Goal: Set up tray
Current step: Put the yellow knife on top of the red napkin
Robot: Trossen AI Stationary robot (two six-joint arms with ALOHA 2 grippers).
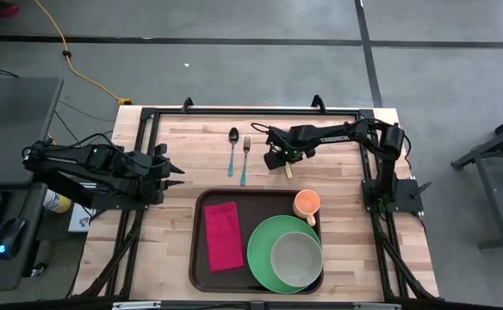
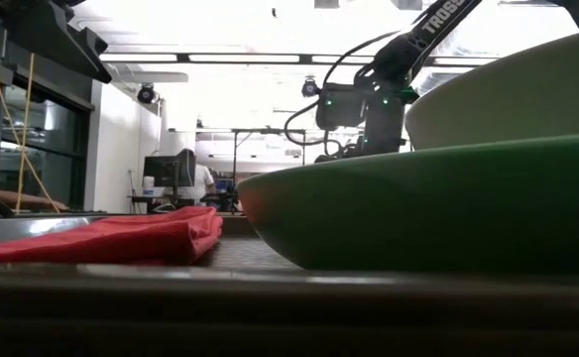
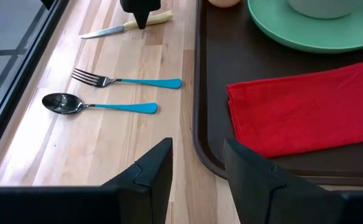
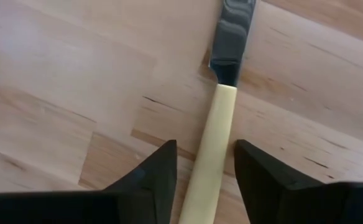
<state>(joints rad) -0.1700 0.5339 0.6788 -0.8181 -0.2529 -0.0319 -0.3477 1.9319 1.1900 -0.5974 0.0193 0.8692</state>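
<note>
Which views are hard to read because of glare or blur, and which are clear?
Low view: bright ceiling lights wash out the background, and the nearby green plate and red napkin are soft. Right wrist view: the knife between the right gripper fingers is slightly soft. High and left wrist views: evenly lit, fork and spoon sharp.

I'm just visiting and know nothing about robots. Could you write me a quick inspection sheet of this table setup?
Surface: wooden table, bare around the tray.
Job's things: brown tray holds red napkin, green plate with bowl, orange cup. Spoon, fork, knife lie off the tray.
Clutter: nothing seen.
Grippers: right gripper open, astride the knife handle; left gripper open, waiting at left edge.
Cables: yellow cord on floor.
Surroundings: desk with keyboard, mouse.
</note>
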